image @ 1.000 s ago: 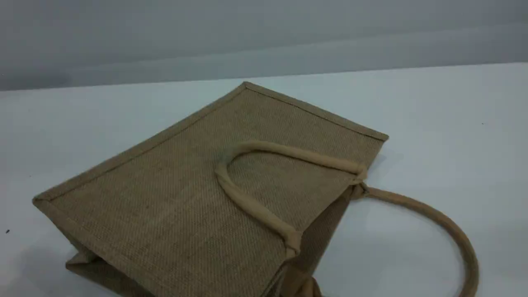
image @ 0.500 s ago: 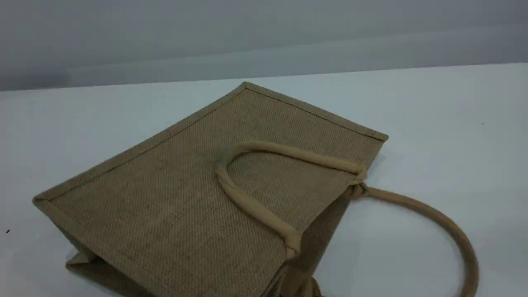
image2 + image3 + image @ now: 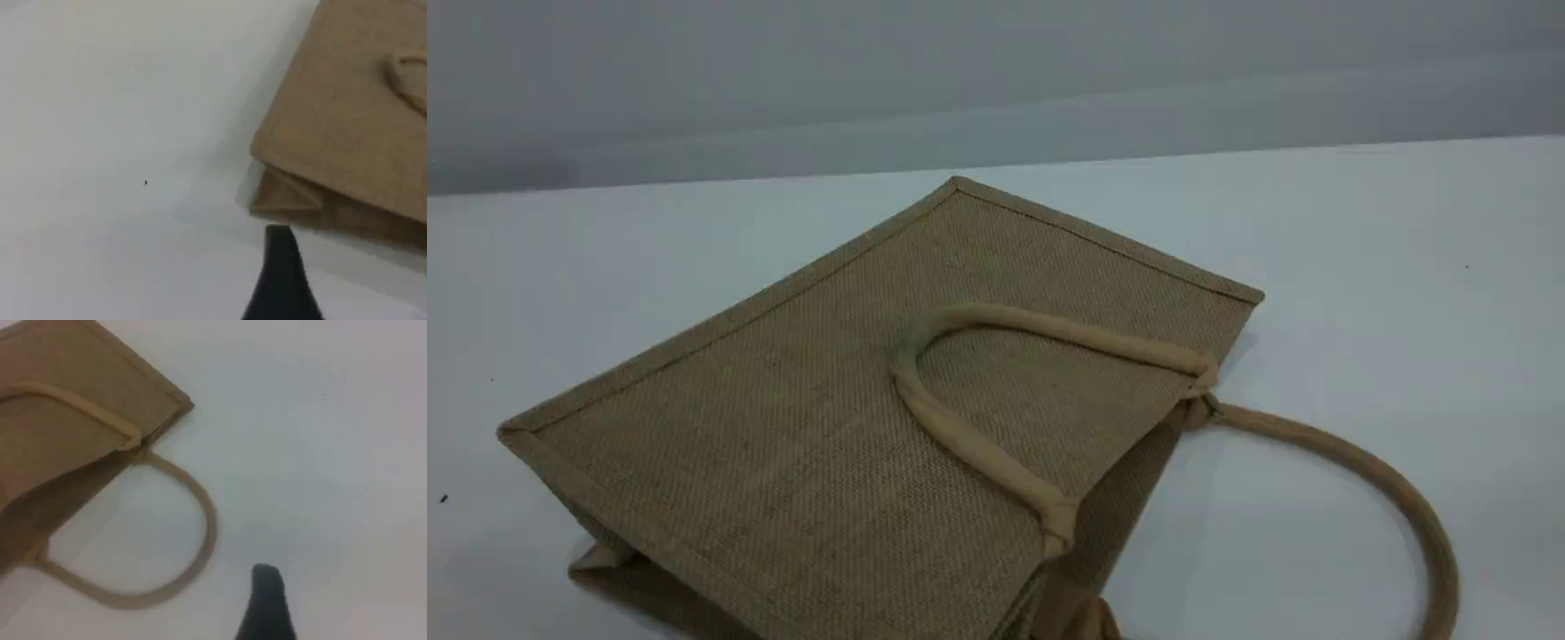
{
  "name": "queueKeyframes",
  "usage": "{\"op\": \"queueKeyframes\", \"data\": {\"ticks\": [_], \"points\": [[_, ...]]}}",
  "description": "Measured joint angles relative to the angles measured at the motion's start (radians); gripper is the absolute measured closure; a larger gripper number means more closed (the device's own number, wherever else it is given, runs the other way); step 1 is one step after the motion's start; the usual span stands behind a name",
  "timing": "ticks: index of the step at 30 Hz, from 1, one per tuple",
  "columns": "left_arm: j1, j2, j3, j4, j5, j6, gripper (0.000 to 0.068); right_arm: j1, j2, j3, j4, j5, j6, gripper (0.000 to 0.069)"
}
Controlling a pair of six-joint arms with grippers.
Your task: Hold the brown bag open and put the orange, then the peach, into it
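Your left pincer [image 3: 280, 267] hangs with its jaws apart above the white desk [image 3: 1360, 267], just beside the folded bottom corner of the large tan-brown woven jute bag [image 3: 800, 427], which lies flat on its side. One beige loop handle [image 3: 978, 444] rests on the bag's upper face, the other [image 3: 1387, 480] on the desk. Your right pincer [image 3: 267, 600] hovers spread and empty near that outer loop.

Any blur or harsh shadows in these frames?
Scene view: sharp, jute bag weave readable, lighting even, shadows faint. Left wrist view: soft focus, bag corner hazy. Right wrist view: softer than the scene view, though the handle loop still reads; no glare.
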Motion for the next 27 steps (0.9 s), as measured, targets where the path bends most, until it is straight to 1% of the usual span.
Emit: {"op": "queueKeyframes", "data": {"ticks": [5,11,23,27], "points": [[0.000,-0.015,-0.002,0.000,-0.005,-0.002,0.0225,0.000,-0.047,0.000,0.000,0.001,0.000,0.0216],[0.000,-0.014,-0.002,0.001,-0.003,-0.002,0.0225,0.000,-0.148,0.000,0.000,0.002,-0.001,0.0216],[0.001,-0.015,-0.004,0.001,-0.003,-0.001,0.0225,0.000,-0.147,0.000,0.000,0.001,-0.001,0.0216],[0.034,-0.041,-0.004,0.000,-0.003,-0.001,0.0225,0.000,-0.147,0.000,0.000,-0.001,-0.001,0.0216]]}}
